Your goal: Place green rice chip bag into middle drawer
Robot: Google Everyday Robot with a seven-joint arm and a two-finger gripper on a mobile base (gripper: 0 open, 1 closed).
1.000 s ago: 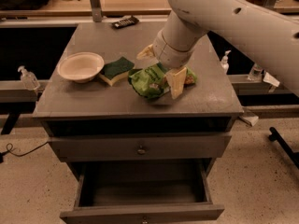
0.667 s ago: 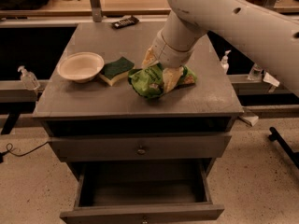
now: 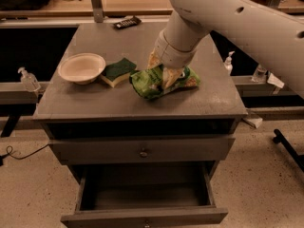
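Around one green rice chip bag [image 3: 144, 83], jaws

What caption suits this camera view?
Robot's gripper on crumpled bright green foil chip bag atop grey cabinet, lower drawer open.

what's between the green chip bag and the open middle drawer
The cabinet top's front edge and the shut upper drawer. The gripper is on the green rice chip bag on the cabinet top; the middle drawer below is pulled open and looks empty.
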